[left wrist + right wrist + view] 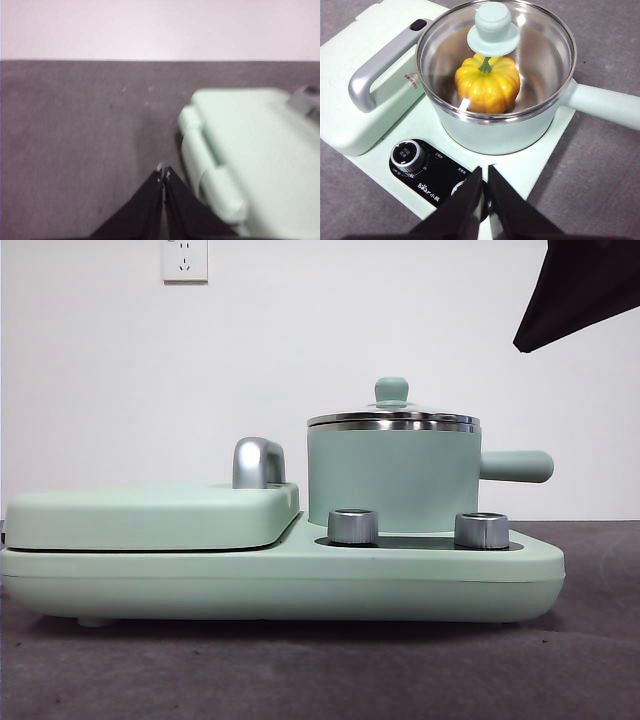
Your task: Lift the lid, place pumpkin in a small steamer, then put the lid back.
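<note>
The small steamer point(392, 480) point(495, 127) stands on the right half of the mint-green cooker base, its stubby handle point(515, 466) pointing right. The glass lid point(392, 420) point(540, 45) with its green knob point(493, 26) rests on the steamer's rim. Through the glass I see the pumpkin point(487, 85) sitting inside the pot. My right gripper point(485, 172) hovers above the control panel, near the pot, shut and empty. My left gripper point(163, 172) is shut over bare table beside the cooker's griddle end.
A flat griddle cover point(150, 512) with a chrome handle point(258, 462) fills the cooker's left half. Two steel dials point(353, 526) point(481, 530) sit in front of the pot. A black arm tip point(580, 290) shows at the top right corner. Grey cloth covers the table point(320, 670).
</note>
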Robot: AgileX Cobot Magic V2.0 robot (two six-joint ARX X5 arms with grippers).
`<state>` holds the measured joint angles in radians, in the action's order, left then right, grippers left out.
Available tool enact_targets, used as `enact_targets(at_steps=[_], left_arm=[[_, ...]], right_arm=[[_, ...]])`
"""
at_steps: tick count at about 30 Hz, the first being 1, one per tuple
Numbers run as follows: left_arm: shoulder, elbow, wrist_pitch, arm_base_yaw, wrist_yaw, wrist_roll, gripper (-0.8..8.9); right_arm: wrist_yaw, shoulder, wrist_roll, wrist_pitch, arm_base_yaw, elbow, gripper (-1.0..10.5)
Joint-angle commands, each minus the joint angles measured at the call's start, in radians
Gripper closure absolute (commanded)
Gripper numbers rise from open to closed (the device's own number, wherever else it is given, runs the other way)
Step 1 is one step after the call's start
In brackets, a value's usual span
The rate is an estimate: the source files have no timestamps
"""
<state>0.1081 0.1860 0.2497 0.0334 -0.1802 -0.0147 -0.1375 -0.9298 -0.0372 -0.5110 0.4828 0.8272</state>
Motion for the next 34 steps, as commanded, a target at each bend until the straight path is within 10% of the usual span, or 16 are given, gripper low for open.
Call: enact_targets(at_steps=[1, 25, 34], left_arm=[[-0.075, -0.097, -0.035, 0.015, 0.005, -0.023, 8.07], [-0.104, -0.173, -0.115, 0.023, 0.004, -0.069, 8.07], [-0.104, -0.173, -0.114, 0.023, 0.004, -0.069, 8.07]], right_arm=[[0.000, -0.003, -0.004, 0.010, 0.006, 0.005, 9.3], [0.007, -0.002, -0.003, 0.010, 0.006, 0.005, 9.3], [0.149, 0.236, 0.159, 0.058, -0.122, -0.111, 9.3]])
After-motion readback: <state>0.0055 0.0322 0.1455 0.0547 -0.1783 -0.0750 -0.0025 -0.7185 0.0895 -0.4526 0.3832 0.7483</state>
